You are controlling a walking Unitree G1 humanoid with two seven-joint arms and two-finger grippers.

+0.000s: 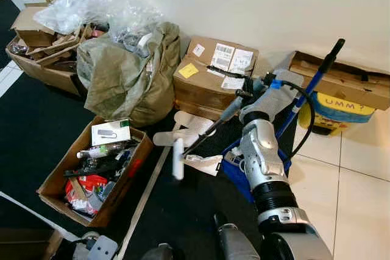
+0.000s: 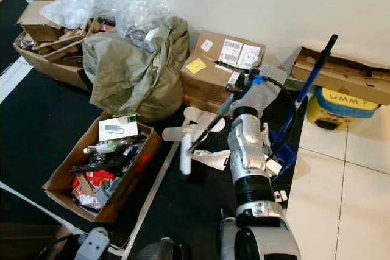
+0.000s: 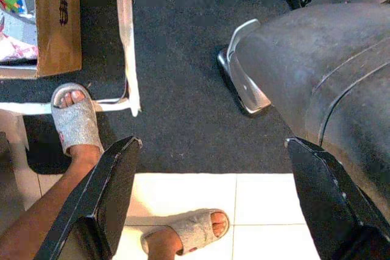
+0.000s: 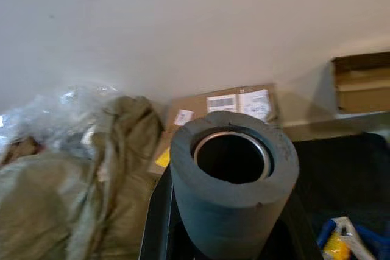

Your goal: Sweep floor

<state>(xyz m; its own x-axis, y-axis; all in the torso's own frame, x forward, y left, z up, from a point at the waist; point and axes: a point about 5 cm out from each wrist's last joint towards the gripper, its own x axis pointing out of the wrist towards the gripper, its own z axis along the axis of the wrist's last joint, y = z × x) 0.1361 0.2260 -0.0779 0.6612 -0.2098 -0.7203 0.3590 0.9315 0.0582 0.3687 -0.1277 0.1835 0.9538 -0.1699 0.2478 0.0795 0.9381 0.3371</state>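
My right gripper (image 1: pixel 253 91) is shut on the grey foam grip (image 4: pixel 233 193) at the top of a broom handle, held out in front of me. The thin dark shaft (image 1: pixel 210 129) slants down to my left and ends in a white brush head (image 1: pixel 178 159) on the black carpet. White paper scraps (image 1: pixel 190 127) lie on the carpet around the head. A blue dustpan (image 1: pixel 233 168) with a long blue handle (image 1: pixel 312 88) stands just right of my arm. My left gripper (image 3: pixel 212 144) hangs open over the carpet's edge, holding nothing.
An open cardboard box of clutter (image 1: pixel 58 178) sits at my left front. An olive bag (image 1: pixel 125 74), taped boxes (image 1: pixel 213 74) and a yellow container (image 1: pixel 341 112) line the wall. White tiles (image 1: pixel 356 181) lie to the right. A person's slippered feet (image 3: pixel 76 123) stand beside my left gripper.
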